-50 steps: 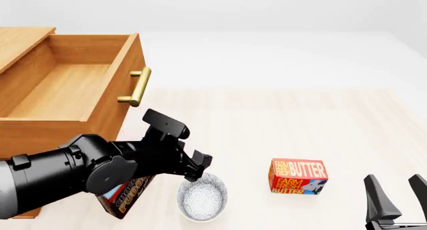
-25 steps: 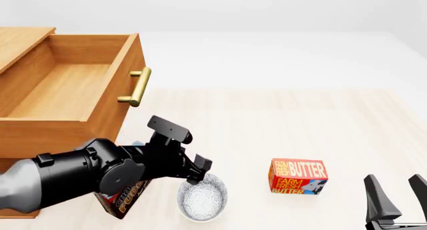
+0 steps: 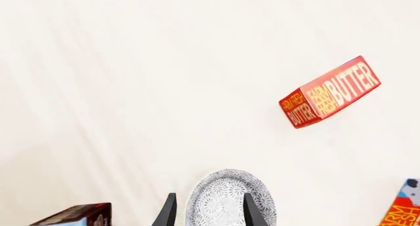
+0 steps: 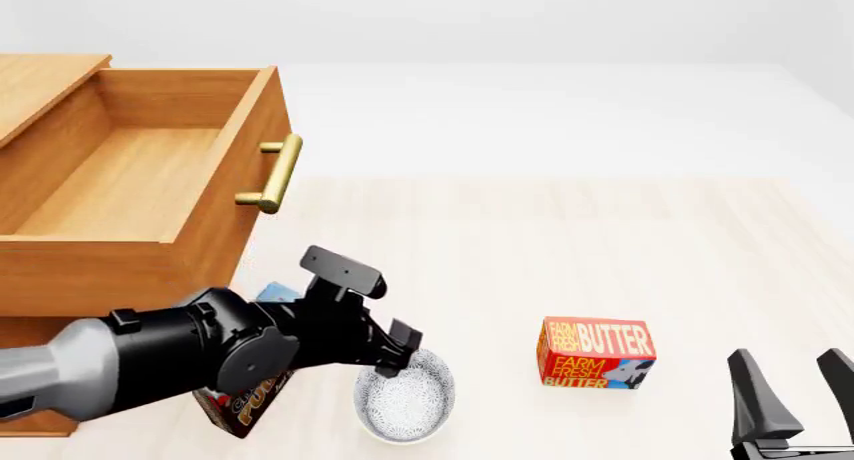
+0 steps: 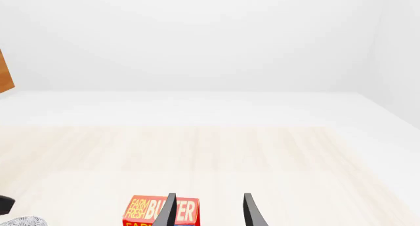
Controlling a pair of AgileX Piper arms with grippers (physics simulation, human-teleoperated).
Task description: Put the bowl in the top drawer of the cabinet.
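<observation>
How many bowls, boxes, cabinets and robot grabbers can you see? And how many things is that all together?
bowl: 1
boxes: 3 (butter box, dark box, blue-and-red box cut off at the left wrist view's edge)
cabinet: 1
end effectors: 2 (left end effector, right end effector)
Total: 7

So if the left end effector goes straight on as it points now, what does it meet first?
Most likely the bowl: its near rim already lies between the open left end effector fingers.
</observation>
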